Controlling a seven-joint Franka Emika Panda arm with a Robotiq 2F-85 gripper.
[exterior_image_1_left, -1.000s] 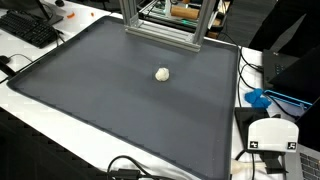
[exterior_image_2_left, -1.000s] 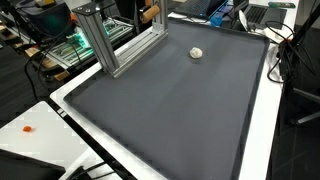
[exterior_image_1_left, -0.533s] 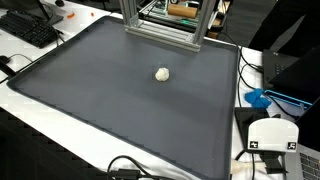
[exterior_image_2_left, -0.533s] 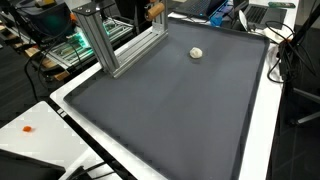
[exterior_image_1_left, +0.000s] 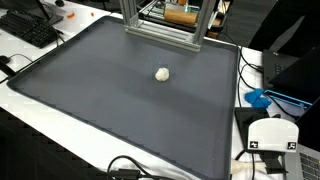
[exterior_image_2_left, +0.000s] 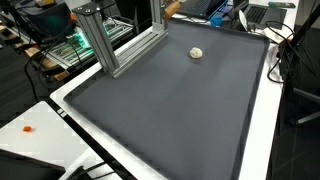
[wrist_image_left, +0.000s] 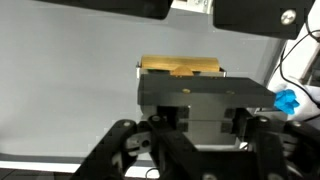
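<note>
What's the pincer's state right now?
Pincer: part open, closed on the tan block and holding it.

We see just one thing move: the tan block (exterior_image_2_left: 172, 8) behind the metal frame (exterior_image_2_left: 105, 45), at the far edge of the desk (exterior_image_2_left: 170, 110). In an exterior view it has slid sideways along that edge, toward the far corner. In an exterior view the tan block (exterior_image_1_left: 181, 15) now shows a bit lower than a moment ago.
</note>
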